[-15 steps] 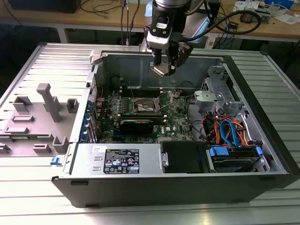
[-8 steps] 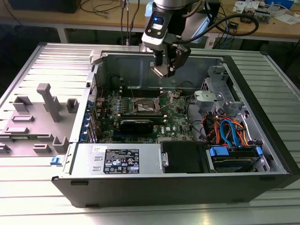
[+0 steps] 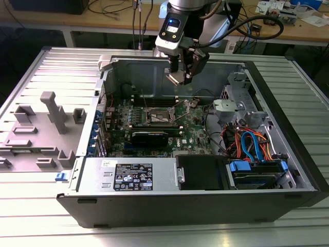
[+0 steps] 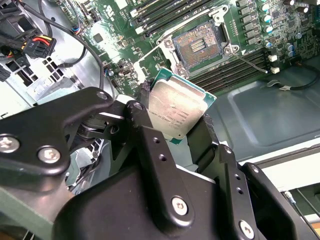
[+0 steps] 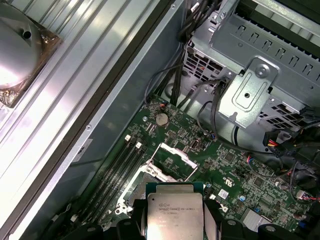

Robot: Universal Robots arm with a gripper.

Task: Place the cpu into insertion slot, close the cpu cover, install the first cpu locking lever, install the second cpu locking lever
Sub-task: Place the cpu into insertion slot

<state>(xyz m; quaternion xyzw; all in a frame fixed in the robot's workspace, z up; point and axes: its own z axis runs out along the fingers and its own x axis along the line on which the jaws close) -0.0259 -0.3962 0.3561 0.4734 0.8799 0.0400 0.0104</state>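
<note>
Second wrist view: flat silvery cpu (image 4: 175,112)

Arm (image 3: 193,6) is angled downward, wrist (image 3: 174,32) tipped slightly. Gripper (image 3: 181,77) is clamped on the cpu (image 4: 175,111), which is pinched by opposite edges between black fingers (image 4: 150,142) and held in mid-air.

cpu (image 4: 175,112): one is showing
insertion slot (image 4: 200,44): one is sitting exposed
memory slots (image 4: 235,65): perhaps eight are flanking it
</note>
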